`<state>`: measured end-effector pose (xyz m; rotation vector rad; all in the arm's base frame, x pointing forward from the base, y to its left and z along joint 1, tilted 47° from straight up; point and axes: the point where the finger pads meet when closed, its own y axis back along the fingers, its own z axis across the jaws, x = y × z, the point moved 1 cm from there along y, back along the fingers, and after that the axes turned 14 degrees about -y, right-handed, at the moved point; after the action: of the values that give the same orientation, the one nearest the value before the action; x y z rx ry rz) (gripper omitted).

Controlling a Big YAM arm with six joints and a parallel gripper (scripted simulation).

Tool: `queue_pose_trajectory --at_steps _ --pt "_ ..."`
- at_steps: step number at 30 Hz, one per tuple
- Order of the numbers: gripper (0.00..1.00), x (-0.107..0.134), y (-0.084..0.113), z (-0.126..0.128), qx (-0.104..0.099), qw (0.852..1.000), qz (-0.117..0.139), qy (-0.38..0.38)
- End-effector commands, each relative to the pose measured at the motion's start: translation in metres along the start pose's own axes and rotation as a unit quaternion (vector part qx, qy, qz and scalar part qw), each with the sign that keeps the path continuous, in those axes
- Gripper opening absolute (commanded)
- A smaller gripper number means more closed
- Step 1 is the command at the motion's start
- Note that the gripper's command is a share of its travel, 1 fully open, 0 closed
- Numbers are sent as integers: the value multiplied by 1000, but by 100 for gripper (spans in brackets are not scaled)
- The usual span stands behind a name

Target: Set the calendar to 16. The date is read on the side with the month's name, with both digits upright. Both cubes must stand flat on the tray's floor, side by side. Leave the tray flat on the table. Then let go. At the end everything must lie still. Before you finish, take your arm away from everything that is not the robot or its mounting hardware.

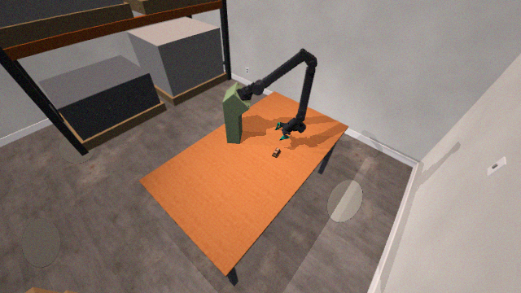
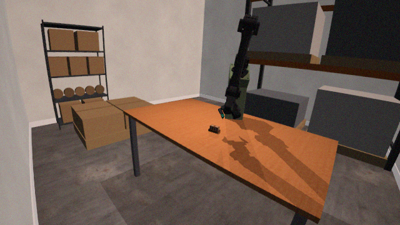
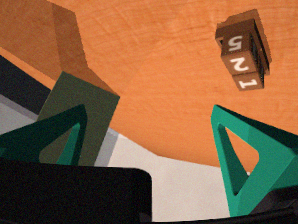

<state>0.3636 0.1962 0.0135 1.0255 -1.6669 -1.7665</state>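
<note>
Brown wood, small: one desk calendar (image 1: 276,152) (image 2: 214,129) (image 3: 242,57), standing on the orange table (image 1: 212,191) (image 2: 187,115) (image 3: 170,60). Location: in the top view, near of my gripper (image 1: 281,132) (image 2: 222,114) (image 3: 149,106) and slightly left of it; in the exterior view, left and near of it; in the wrist view, at the far right, apart from my fingers.

Container, first: the calendar's tray, dark brown. Contents: brown cubes with pale figures. In my wrist view a 5, a 2 and a 1 run in a line, turned away from upright; how they divide between cubes, and which date the month side gives, I cannot tell.

Gripper, one: black body, green fingers with triangular openings, set wide apart, nothing between them, raised above the table.

Pedestal (image 1: 233,122) (image 2: 240,103), one: green, bearing my black arm (image 1: 307,89) (image 2: 243,50).

Shelf unit (image 2: 47,62), far left in the exterior view: two brown boxes on the upper shelf, three beneath, then five round-ended brown pieces, with further boxes at the bottom.

Storage rack (image 1: 226,41) (image 2: 359,72), far left in the top view, right in the exterior: large grey blocks on wood-coloured bases.
</note>
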Motion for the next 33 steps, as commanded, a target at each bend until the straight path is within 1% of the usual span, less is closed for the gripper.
queue_pose_trajectory --at_steps 1,2,3,4,6,9,10,11,12,13,14,16,17,18,19,20,23,24,25,27,28,30,31,33 --pt "100 1 4 -15 5 995 -50 -82" --pt "100 2 4 -18 4 994 -58 -96" --pt "100 2 4 -19 4 993 -60 -98" --pt "100 5 3 -25 1 989 -76 -124" --pt "100 7 3 -31 -1 984 -94 -151" --pt "100 13 3 -42 -7 972 -126 -198" --pt "100 13 3 -42 -7 972 -127 -199" --pt "100 17 4 -49 -11 963 -146 -226" --pt "100 19 4 -52 -13 958 -156 -240" --pt "100 19 4 -53 -13 957 -157 -242" --pt "100 23 6 -59 -17 947 -176 -267" --pt "100 23 6 -59 -17 947 -176 -267" --pt "100 25 7 -62 -19 942 -185 -280" --pt "100 31 9 -69 -24 928 -208 -309" --pt "100 32 9 -70 -25 926 -211 -313" --pt "100 35 11 -75 -28 916 -226 -331" --pt "100 43 16 -83 -35 896 -254 -363" --pt "100 46 18 -86 -39 886 -267 -378" --pt "100 47 19 -87 -40 883 -270 -382" --pt "100 55 24 -94 -47 862 -295 -409" --pt "100 58 26 -96 -50 855 -304 -417" --pt "100 61 28 -98 -53 847 -314 -427" --pt "100 63 23 -97 -55 845 -310 -431" --pt "100 63 23 -97 -55 845 -310 -431"
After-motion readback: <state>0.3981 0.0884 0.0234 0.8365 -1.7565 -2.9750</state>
